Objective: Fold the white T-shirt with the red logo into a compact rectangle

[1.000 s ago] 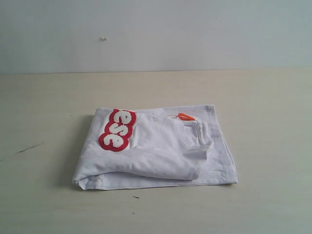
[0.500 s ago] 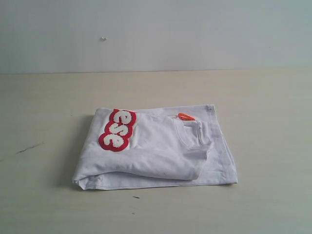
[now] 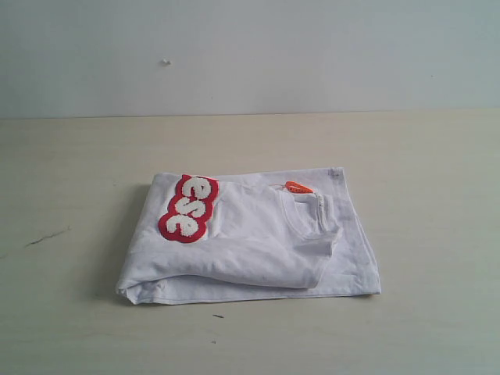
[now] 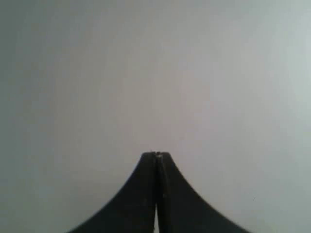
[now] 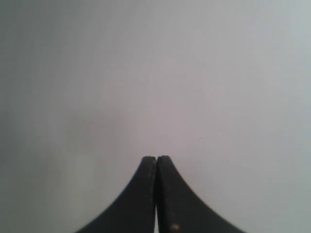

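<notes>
The white T-shirt (image 3: 258,242) lies folded into a rough rectangle in the middle of the table in the exterior view. Its red-and-white chest patch (image 3: 187,208) faces up at the left end, and the orange neck tag (image 3: 297,187) and ribbed collar (image 3: 312,219) show toward the right. Neither arm appears in the exterior view. My left gripper (image 4: 156,154) is shut with nothing in it, facing a plain pale wall. My right gripper (image 5: 156,157) is likewise shut on nothing, also facing bare wall. The shirt is out of both wrist views.
The beige table (image 3: 437,172) stretches bare on every side of the shirt. A pale wall (image 3: 250,55) stands behind it. A dark scratch (image 3: 47,236) marks the table at the left.
</notes>
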You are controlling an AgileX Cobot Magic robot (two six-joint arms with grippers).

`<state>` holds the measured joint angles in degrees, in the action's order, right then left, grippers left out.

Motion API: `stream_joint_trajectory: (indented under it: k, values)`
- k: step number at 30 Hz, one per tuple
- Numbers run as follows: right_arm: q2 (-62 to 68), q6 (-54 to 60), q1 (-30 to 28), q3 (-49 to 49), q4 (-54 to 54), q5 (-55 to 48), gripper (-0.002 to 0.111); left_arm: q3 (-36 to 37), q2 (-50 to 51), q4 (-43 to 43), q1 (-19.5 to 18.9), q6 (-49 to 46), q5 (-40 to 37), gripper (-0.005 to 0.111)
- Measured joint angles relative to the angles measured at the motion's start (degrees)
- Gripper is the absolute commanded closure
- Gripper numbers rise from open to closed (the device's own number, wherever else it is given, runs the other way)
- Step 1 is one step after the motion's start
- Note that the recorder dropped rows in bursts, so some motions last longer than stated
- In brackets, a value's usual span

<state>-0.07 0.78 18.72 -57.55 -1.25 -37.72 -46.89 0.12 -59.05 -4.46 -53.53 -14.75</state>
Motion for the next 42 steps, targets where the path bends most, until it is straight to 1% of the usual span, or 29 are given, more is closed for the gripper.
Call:
stream_joint_trajectory:
  k: [2,5,8,11,12,14,20,24,42]
  values:
    - [0.0,0.0,0.0,0.0,0.0,0.0,0.108,0.0,0.0,1.0,0.0,0.0,0.0,0.107]
    - [0.0,0.0,0.0,0.0,0.0,0.0,0.108,0.0,0.0,8.2,0.0,0.0,0.0,0.107]
    - [0.0,0.0,0.0,0.0,0.0,0.0,0.108,0.0,0.0,22.2,0.0,0.0,0.0,0.107]
    - [0.0,0.0,0.0,0.0,0.0,0.0,0.108,0.0,0.0,40.1,0.0,0.0,-0.1,0.107]
    - [0.0,0.0,0.0,0.0,0.0,0.0,0.108,0.0,0.0,44.6,0.0,0.0,-0.1,0.107]
    - [0.0,0.0,0.0,0.0,0.0,0.0,0.108,0.0,0.0,49.7,0.0,-0.1,-0.1,0.107]
    - [0.0,0.0,0.0,0.0,0.0,0.0,0.108,0.1,0.0,57.0,0.0,-0.1,-0.1,0.107]
    - [0.0,0.0,0.0,0.0,0.0,0.0,0.108,1.1,0.0,58.6,0.0,-0.1,-0.1,0.107]
    - [0.0,0.0,0.0,0.0,0.0,0.0,0.108,16.8,0.1,59.0,0.0,-0.2,-0.1,0.107]
